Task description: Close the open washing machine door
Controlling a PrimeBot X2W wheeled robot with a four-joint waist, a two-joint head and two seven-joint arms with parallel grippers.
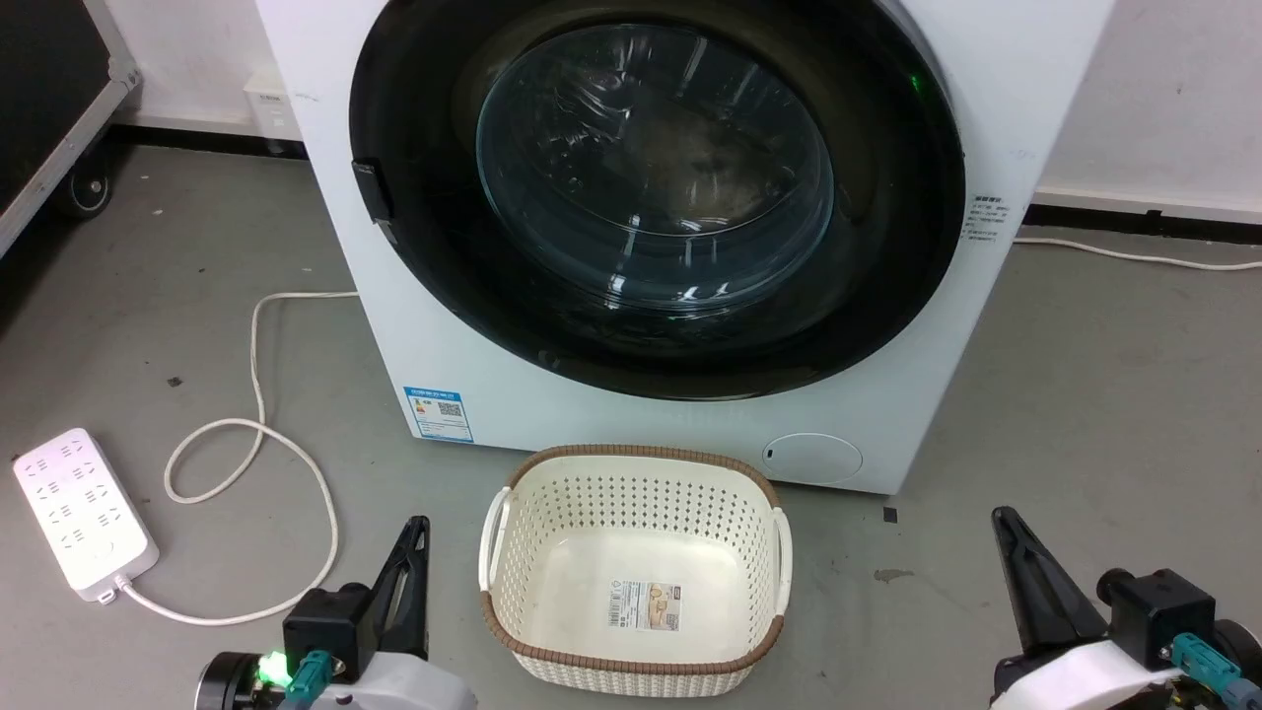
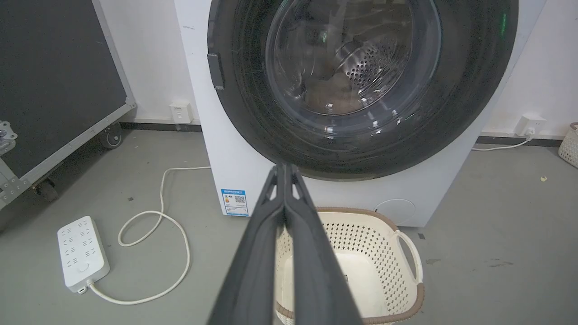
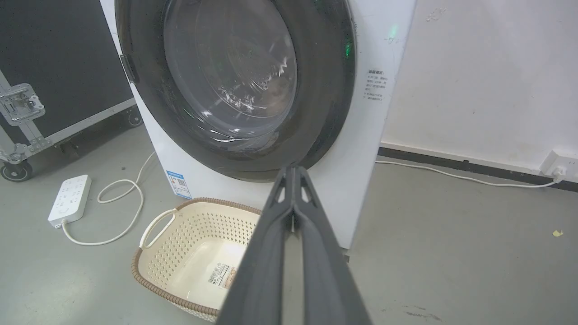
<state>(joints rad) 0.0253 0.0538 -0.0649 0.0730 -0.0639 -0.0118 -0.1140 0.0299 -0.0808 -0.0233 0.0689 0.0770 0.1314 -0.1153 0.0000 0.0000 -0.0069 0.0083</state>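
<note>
The washing machine is a big white box straight ahead. Its round black-rimmed washing machine door with the bulging glass bowl lies flat against the machine's front, with a small black latch tab on its left rim. My left gripper is low at the lower left, shut and holding nothing, well short of the machine. My right gripper is low at the lower right, also shut and holding nothing. The left wrist view shows the left gripper pointing at the door; the right gripper points at the door's lower rim.
A cream perforated basket stands on the floor just before the machine, between my grippers. A white power strip and its looping cable lie at the left. A black wheeled case stands far left. The grey floor stretches to the right.
</note>
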